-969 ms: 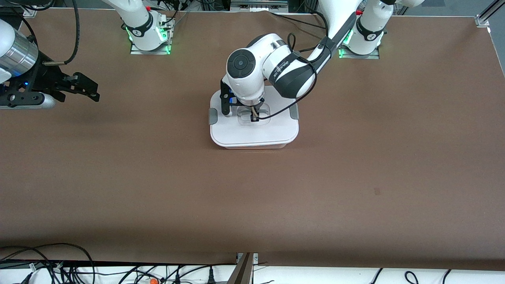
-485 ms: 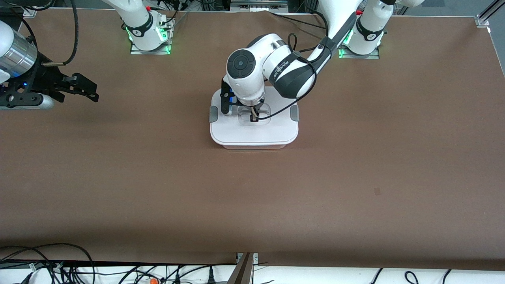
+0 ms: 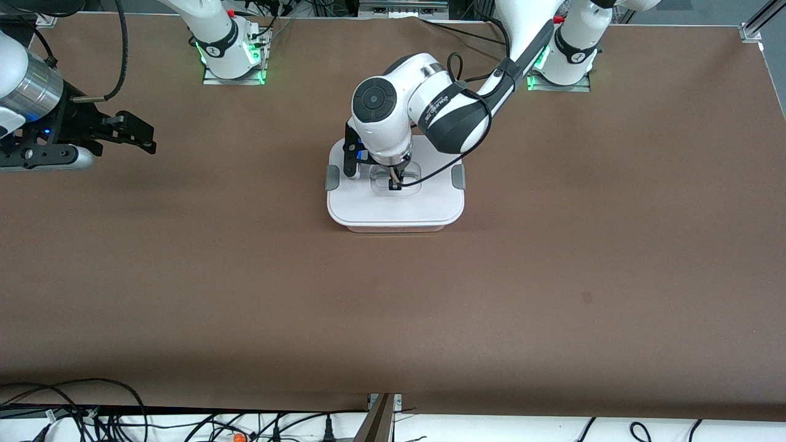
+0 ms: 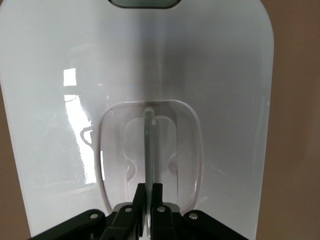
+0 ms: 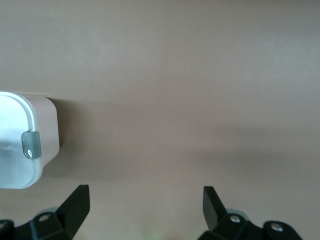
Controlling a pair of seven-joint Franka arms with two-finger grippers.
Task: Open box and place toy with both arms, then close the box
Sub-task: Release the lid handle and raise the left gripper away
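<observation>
Looking down at the table, I can see hardly anything of the tub under the white lid; only a thin pinkish strip shows below the lid's edge nearest the front camera. The toy is nowhere visible, and whether it sits inside I cannot tell. Much of the lid's half toward the arms' bases is hidden by the left arm's white wrist, and the right arm is cut off at the picture's edge, so only its base, lower link, wrist and black fingers show.

One box stands mid-table, closer to the bases than to the front camera. The left gripper is down in the clear recessed handle at the lid's centre, its fingers clenched together on the handle's thin upright bar; the left wrist view shows that bar running straight into the closed black fingertips. The lid lies flat and square on the tub.

The right gripper waits over bare table at the right arm's end, well apart from the box, its two fingers spread wide with nothing between them. Its wrist view catches one end of the box and a clip.

Counted: one box, one lid, two grey clips at the lid's opposite ends, two arms, two grippers.
</observation>
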